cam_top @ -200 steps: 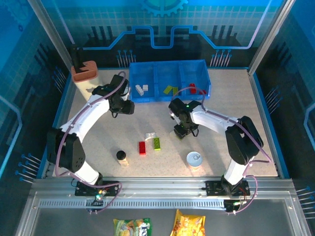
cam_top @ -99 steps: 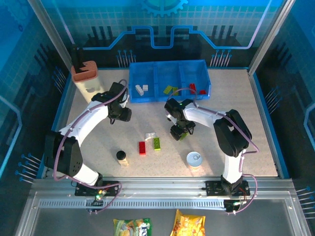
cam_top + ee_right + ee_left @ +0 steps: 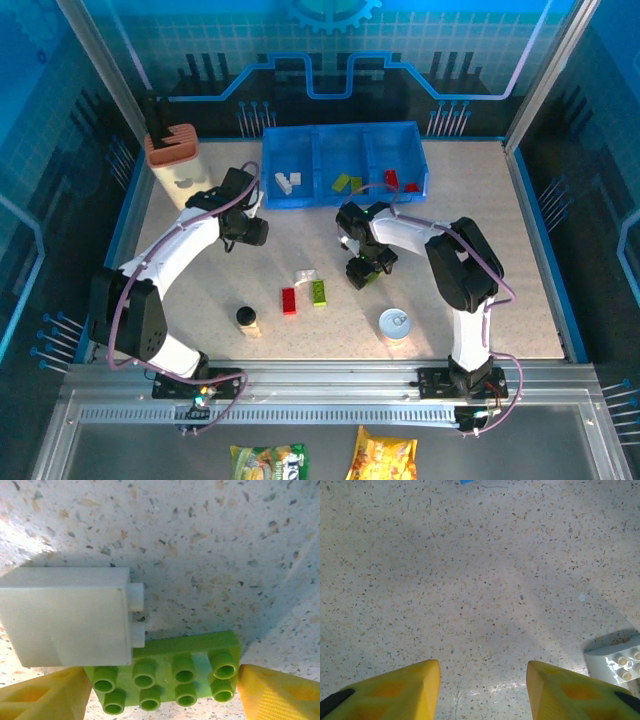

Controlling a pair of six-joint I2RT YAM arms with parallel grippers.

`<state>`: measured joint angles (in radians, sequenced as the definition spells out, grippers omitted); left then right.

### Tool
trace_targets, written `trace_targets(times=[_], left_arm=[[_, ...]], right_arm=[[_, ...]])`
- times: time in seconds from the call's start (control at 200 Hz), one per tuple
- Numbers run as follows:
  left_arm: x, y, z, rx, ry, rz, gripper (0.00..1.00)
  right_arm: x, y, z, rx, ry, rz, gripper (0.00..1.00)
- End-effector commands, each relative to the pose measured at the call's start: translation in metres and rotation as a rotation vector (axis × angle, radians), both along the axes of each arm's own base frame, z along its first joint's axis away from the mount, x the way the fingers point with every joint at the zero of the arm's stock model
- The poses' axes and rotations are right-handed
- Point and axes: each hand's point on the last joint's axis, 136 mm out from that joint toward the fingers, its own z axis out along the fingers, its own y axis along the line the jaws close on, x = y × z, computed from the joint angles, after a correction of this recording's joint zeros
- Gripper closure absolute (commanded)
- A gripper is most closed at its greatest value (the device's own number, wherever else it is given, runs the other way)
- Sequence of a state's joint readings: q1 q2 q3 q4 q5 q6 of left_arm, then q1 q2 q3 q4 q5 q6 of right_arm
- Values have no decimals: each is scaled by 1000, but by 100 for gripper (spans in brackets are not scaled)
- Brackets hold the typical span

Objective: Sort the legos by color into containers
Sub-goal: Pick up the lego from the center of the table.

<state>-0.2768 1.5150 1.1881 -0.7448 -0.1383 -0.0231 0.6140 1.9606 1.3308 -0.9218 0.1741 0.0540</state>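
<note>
In the right wrist view a lime green lego (image 3: 170, 672) lies studs-up on the table, with a white lego (image 3: 70, 615) touching its far left corner. My right gripper (image 3: 165, 692) is open, one yellow fingertip at each end of the green lego. From above, this gripper (image 3: 364, 270) hangs below the blue containers (image 3: 345, 133), which hold white (image 3: 288, 181), green (image 3: 347, 183) and red (image 3: 398, 180) legos. White (image 3: 305, 275), red (image 3: 289, 300) and green (image 3: 319, 291) legos lie mid-table. My left gripper (image 3: 252, 231) is open over bare table, another white lego (image 3: 615, 660) at its right.
A tin can (image 3: 394, 323) stands near the front right of centre. A small black-capped bottle (image 3: 246, 318) stands front left. A tan holder (image 3: 172, 148) sits at the back left corner. Blue walls enclose the table on three sides.
The right gripper's jaws have widened and it has come down over the green lego. The left gripper has come a little toward the front, away from the containers.
</note>
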Motion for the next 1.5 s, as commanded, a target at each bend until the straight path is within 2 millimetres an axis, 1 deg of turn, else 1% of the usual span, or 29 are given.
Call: trace_targets(times=[0.0, 0.205, 0.52, 0.72, 0.905, 1.186, 1.346, 1.496], left_arm=[[0, 3, 2, 2, -10, -3, 50], [0, 2, 1, -3, -8, -3, 50], [1, 2, 3, -7, -13, -7, 50], [1, 2, 4, -8, -18, -7, 50], [0, 2, 6, -11, -23, -7, 50], [0, 1, 9, -17, -33, -10, 50], [0, 1, 11, -24, -40, -10, 50], [0, 0, 14, -29, -48, -11, 50]], right_arm=[[0, 0, -5, 0, 29, 4, 22], [-3, -3, -10, -14, 46, 0, 28], [-6, -4, -9, -16, 53, -8, 38], [-6, -4, -4, -18, 50, -10, 39], [-3, 0, 10, -19, 27, -3, 38], [4, 13, 38, 11, -16, 13, 38], [16, 23, 54, 31, -54, 15, 38], [33, 36, 70, 70, -97, 7, 38]])
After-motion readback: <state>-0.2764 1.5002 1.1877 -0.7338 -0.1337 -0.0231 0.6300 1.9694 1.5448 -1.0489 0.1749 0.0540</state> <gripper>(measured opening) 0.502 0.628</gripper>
